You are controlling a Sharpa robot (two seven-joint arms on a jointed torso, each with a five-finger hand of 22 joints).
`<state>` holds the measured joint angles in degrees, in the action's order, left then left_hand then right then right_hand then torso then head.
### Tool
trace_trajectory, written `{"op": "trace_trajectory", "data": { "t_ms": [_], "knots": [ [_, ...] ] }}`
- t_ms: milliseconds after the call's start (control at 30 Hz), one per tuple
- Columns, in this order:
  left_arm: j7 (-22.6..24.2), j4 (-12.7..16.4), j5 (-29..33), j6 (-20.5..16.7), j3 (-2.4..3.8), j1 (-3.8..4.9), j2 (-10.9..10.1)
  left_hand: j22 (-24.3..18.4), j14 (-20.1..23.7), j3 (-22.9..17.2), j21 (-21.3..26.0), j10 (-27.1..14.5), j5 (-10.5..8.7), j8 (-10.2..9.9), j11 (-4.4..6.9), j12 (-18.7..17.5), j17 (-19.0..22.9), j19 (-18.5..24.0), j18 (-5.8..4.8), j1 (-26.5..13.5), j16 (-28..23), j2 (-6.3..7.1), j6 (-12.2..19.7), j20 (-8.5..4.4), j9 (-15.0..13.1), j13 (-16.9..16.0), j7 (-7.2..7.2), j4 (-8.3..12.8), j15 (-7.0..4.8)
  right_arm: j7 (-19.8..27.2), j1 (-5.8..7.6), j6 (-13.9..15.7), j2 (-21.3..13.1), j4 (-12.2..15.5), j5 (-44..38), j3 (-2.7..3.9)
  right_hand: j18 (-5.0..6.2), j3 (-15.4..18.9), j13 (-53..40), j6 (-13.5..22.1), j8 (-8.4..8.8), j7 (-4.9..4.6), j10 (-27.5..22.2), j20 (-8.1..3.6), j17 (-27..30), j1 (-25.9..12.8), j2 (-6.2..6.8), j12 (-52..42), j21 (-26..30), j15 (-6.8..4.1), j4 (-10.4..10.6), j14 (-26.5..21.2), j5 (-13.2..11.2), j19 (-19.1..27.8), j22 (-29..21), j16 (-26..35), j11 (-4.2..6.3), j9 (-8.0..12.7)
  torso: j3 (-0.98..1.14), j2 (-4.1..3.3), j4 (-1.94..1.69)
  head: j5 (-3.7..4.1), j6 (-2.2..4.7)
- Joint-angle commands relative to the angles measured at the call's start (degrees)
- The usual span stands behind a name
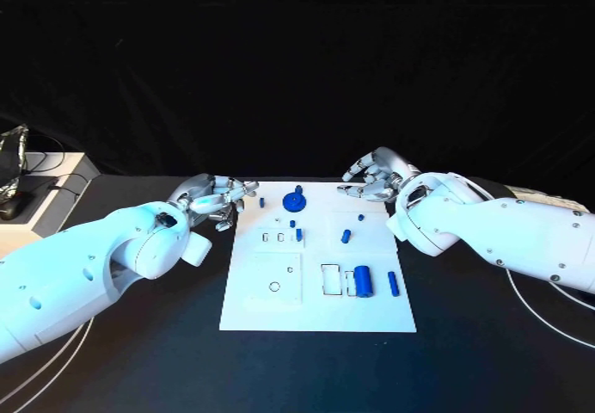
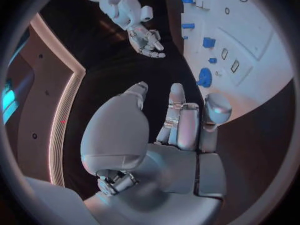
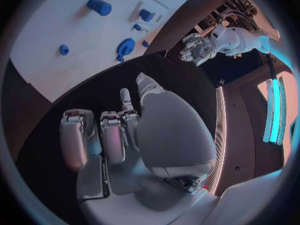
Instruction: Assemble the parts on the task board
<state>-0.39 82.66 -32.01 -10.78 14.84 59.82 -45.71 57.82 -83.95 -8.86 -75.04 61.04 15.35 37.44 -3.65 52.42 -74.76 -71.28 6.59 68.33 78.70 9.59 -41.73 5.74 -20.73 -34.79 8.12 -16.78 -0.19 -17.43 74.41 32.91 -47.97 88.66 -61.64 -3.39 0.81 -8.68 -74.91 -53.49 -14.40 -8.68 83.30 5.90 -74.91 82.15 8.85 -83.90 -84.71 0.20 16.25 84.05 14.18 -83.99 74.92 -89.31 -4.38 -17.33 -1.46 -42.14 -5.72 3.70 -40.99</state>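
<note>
The white task board [image 1: 316, 305] lies in the middle of the black table. On it are a blue round disc [image 1: 294, 202] near the far edge, small blue pegs [image 1: 346, 234], a thick blue cylinder [image 1: 362, 280] and a slim blue bar [image 1: 393, 283]. My left hand [image 1: 217, 200] hovers just off the board's far left corner, fingers apart and holding nothing. My right hand [image 1: 372, 176] hovers beyond the far right corner, also holding nothing. The left wrist view has my left hand [image 2: 178, 130] bare beside the board [image 2: 262, 80] and disc [image 2: 204, 77]. The right wrist view has my right hand [image 3: 119, 130] bare, with the disc [image 3: 125, 47] ahead.
A white stand with black cables [image 1: 31, 194] sits at the table's far left. White cables [image 1: 552, 301] trail on the table to the right of the board. Bare black table surrounds the board at front and sides.
</note>
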Motion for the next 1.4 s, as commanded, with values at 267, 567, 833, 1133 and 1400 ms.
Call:
{"op": "trace_trajectory", "data": {
  "t_ms": [267, 567, 833, 1133, 1400],
  "knots": [
    [-19.51, -4.95, -20.97, 12.17, -1.82, 4.95, 7.16, 13.22, -4.71, 2.94, -7.35, 11.53, -0.06, 2.71, 1.80, 15.64, -10.81, -7.33, -2.59, 0.56, 7.91, -2.87, -3.32, -1.35, 0.01, -19.79, -1.82, -0.02, -1.53, 2.99, 0.95, -2.75, -0.19, -3.86, 6.11, 0.00, 0.55, -0.66, -8.61, 0.98, -0.36, -0.08, 0.16, -0.37, -11.84, 0.78, 0.12, -0.20, 0.24, -0.43, -0.07, 5.21, 1.30, -3.72, 11.40, 0.31, 0.36, -0.23, 1.81, 1.12, 0.92, -1.30, -0.12],
    [-25.58, -9.87, -23.21, 17.06, -4.37, 7.80, 12.78, 16.08, -5.19, 0.26, -8.79, 13.83, 0.15, 2.49, 2.26, 19.17, -12.35, -8.89, -3.13, 2.13, 9.16, -4.47, -4.99, -1.72, -0.03, -25.11, -2.33, -0.04, -1.93, 2.05, 1.11, -3.62, -0.08, -4.22, 5.99, 0.00, 0.55, -0.81, -8.53, 1.60, -0.34, -0.21, 0.09, -0.33, -11.75, 0.62, 0.37, -0.14, 0.27, -0.36, 0.02, 5.19, 1.61, -3.71, 11.39, 0.34, 0.26, -0.25, 2.64, 1.14, 1.21, -1.61, -0.16],
    [-27.80, -13.05, -26.07, 19.45, -5.69, 9.32, 16.16, 16.51, -5.25, -0.68, -9.05, 14.17, -0.09, 1.67, 2.14, 19.95, -12.53, -9.08, -3.21, 0.68, 9.33, -4.78, -5.03, -1.77, -0.02, -26.51, -2.19, -0.04, -1.87, 1.31, 1.13, -3.29, 0.32, -4.23, 5.52, -0.01, 0.54, -1.45, -8.37, 3.11, -0.08, -0.59, -0.08, -0.14, -11.89, 0.55, 0.79, -0.01, 0.25, -0.10, 0.03, 5.22, 3.04, -3.74, 11.44, 0.30, -0.07, -0.22, 2.54, 1.08, 1.39, -1.99, -0.28],
    [-28.67, -16.47, -29.28, 21.84, -6.02, 9.78, 19.20, 17.46, -5.43, 0.44, -9.49, 14.32, -0.60, 1.15, 2.02, 20.57, -13.17, -9.56, -3.39, -2.30, 9.83, -3.70, -5.52, -1.65, -0.52, -27.77, -2.13, -0.07, -1.73, 1.01, 1.13, -3.29, 0.85, -4.26, 4.70, -0.02, 0.54, -1.46, -8.38, 3.15, -0.07, -0.60, -0.07, -0.14, -11.89, 0.53, 0.80, -0.03, 0.24, -0.09, 0.04, 5.22, 3.06, -3.74, 11.44, 0.30, -0.08, -0.21, 2.31, 0.96, 1.47, -1.57, -0.40],
    [-28.97, -18.75, -30.15, 24.00, -6.23, 9.86, 20.93, 18.07, -5.55, 1.20, -9.77, 14.39, -0.92, 1.12, 2.06, 20.73, -13.54, -9.93, -3.50, -3.29, 10.11, -3.57, -5.70, -1.66, -0.83, -28.10, -2.20, -0.07, -1.76, 0.88, 1.13, -3.17, 0.94, -4.26, 3.87, -0.03, 0.56, -1.49, -8.47, 3.21, -0.07, -0.62, 0.03, -0.12, -11.83, 0.48, 0.81, -0.11, 0.33, -0.07, 0.07, 5.21, 3.11, -3.71, 11.39, 0.32, -0.10, -0.22, 2.14, 0.86, 1.42, -1.02, -0.56]
  ]
}}
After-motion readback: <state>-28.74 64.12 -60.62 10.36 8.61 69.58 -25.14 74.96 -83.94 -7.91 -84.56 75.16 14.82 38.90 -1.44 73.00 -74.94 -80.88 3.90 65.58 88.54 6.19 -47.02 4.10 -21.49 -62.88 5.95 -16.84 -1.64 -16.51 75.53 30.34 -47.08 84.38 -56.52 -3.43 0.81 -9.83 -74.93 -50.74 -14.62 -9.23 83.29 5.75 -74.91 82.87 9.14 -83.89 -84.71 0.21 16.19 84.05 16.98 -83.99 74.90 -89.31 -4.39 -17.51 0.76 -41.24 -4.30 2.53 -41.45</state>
